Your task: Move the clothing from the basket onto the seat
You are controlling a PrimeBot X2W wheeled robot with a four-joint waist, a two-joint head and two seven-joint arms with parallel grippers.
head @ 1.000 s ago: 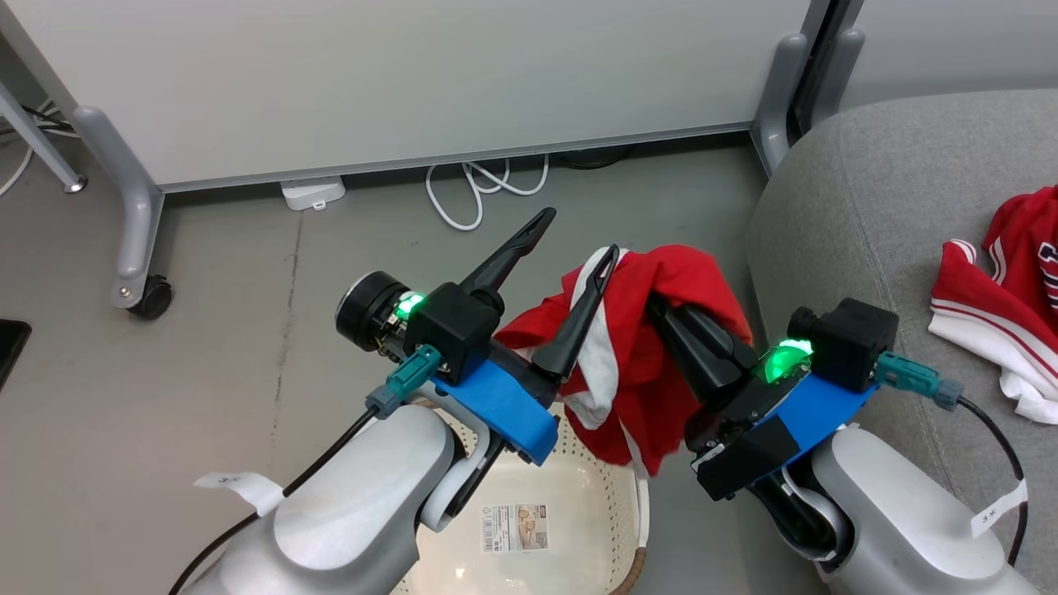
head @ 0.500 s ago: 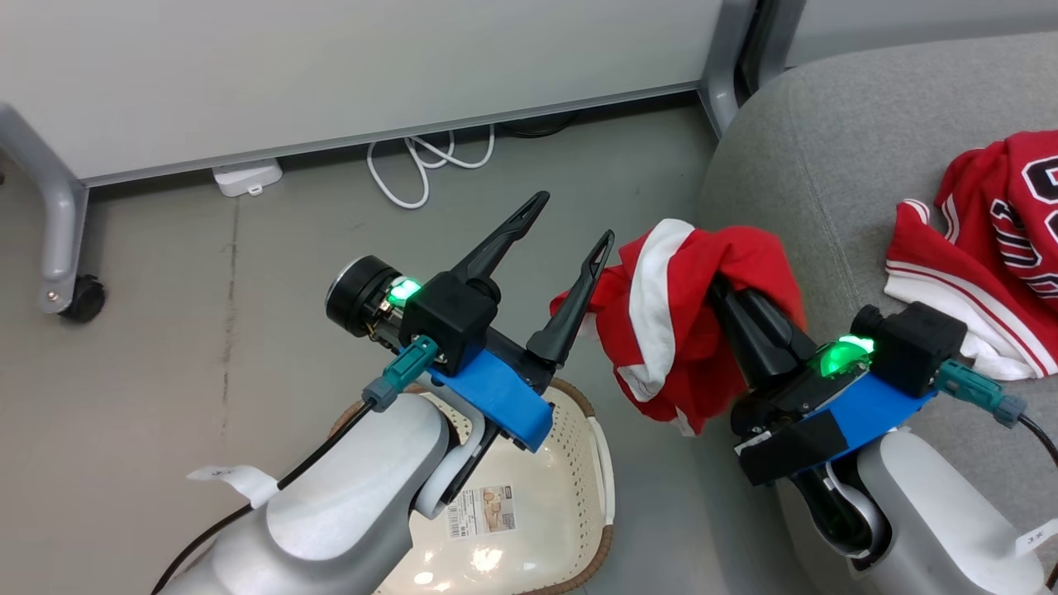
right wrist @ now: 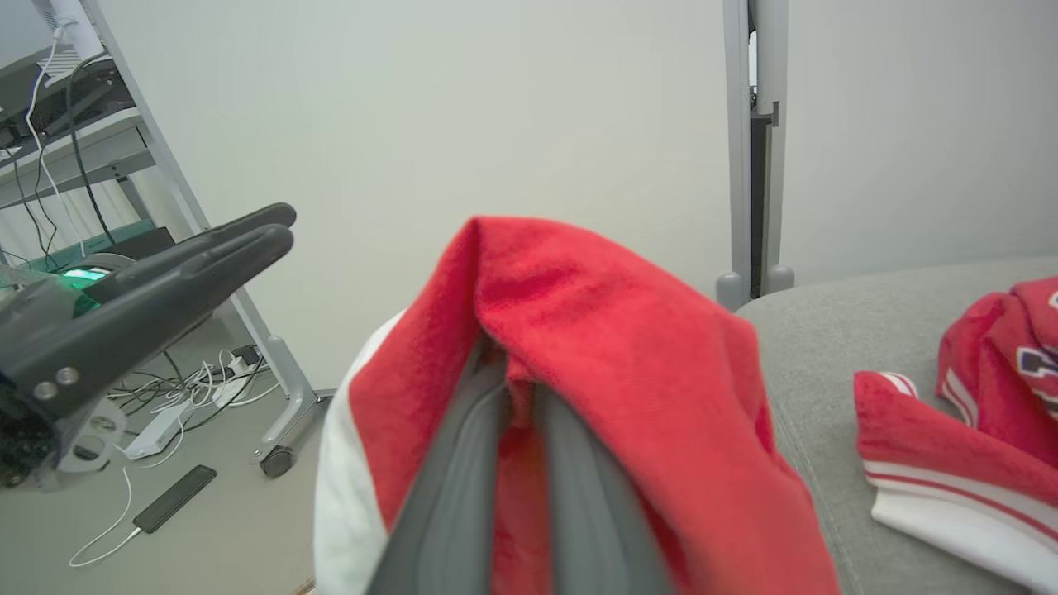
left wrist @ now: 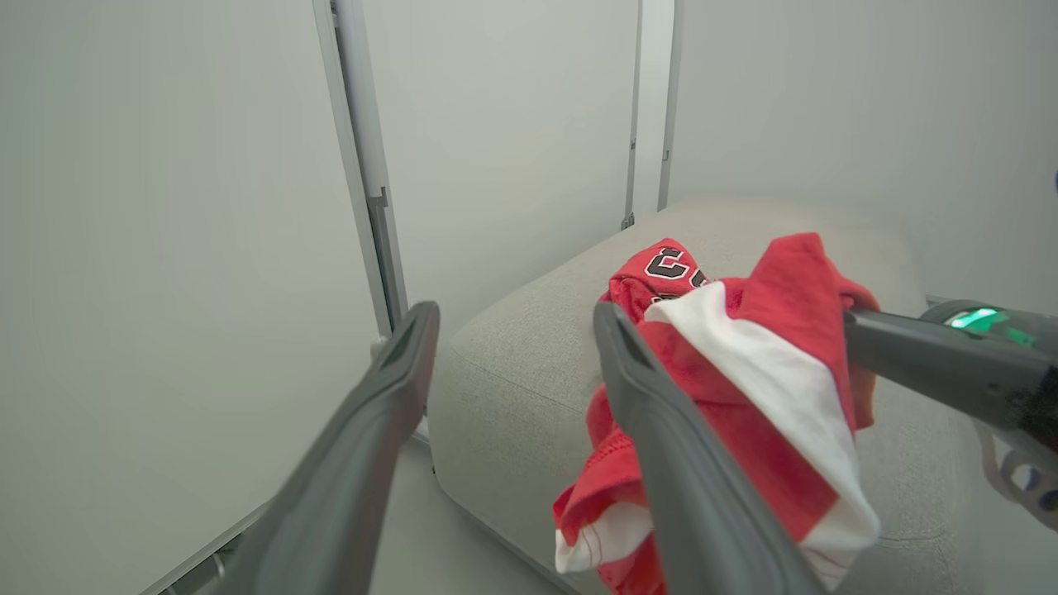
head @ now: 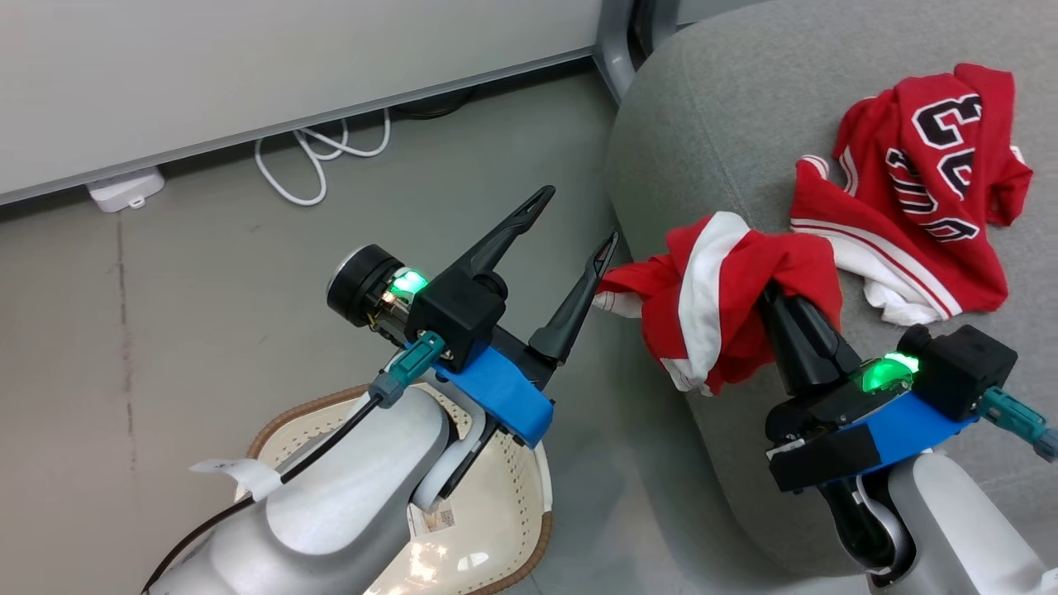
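Two tools: right tool (head: 789, 326) pinching a red garment (head: 719, 306) over the seat (head: 727, 149) edge, left tool (head: 579, 216) spread wide.

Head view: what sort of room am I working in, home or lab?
Probably a lab or office test space rather than a home: a white partition on grey legs with a caster, loose cables on a bare grey floor, and a grey seat set beside them.
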